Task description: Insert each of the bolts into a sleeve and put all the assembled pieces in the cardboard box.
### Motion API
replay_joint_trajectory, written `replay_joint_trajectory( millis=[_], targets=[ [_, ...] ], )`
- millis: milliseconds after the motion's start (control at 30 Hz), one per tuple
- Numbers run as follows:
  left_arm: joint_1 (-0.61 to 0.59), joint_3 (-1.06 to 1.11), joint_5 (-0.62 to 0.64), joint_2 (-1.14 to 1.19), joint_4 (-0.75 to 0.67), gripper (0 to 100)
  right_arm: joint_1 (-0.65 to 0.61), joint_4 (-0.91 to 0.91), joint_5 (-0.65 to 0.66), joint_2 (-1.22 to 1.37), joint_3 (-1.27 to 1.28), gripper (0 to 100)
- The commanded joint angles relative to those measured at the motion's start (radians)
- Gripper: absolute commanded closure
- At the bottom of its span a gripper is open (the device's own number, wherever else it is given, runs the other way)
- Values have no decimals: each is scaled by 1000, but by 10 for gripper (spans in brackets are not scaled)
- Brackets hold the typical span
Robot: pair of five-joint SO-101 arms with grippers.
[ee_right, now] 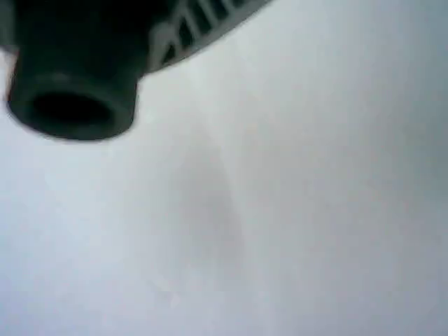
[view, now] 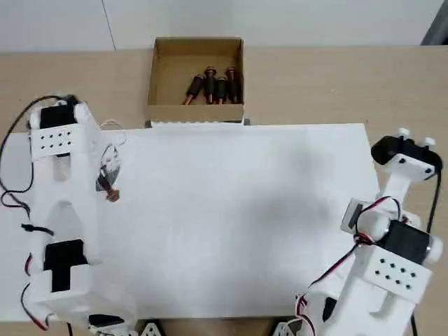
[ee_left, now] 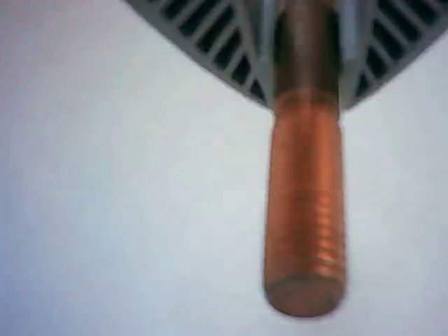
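Observation:
My left gripper (view: 108, 175) hangs over the left side of the white mat, shut on a copper bolt (view: 112, 194). In the left wrist view the threaded bolt (ee_left: 306, 210) sticks out from between the grey ribbed fingers (ee_left: 210, 42), its tip free above the mat. My right gripper (view: 352, 217) is at the mat's right edge. In the right wrist view it is shut on a black sleeve (ee_right: 73, 91) whose open end faces outward. The cardboard box (view: 162, 73) stands at the back with several assembled pieces (view: 215, 85) inside.
The white mat (view: 238, 217) covers most of the tan table (view: 315, 84). Both arm bases stand at the front corners, with loose red and black cables (view: 14, 196) beside the left arm.

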Motion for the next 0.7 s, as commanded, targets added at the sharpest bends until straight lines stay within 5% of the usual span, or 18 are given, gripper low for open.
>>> replay_joint_trajectory(
  millis=[0, 333, 567, 667],
  targets=[
    [8, -7, 275, -52, -81, 995, 1, -19, -6, -21, -8, 995],
    [8, -7, 713, -52, -209, 995, 2, -13, -5, -21, -6, 995],
    [64, 31, 753, -52, -210, 986, 2, -12, -6, -21, -6, 995],
    [109, 70, 753, -52, -212, 909, 2, -12, -8, -21, -6, 995]
  ],
)
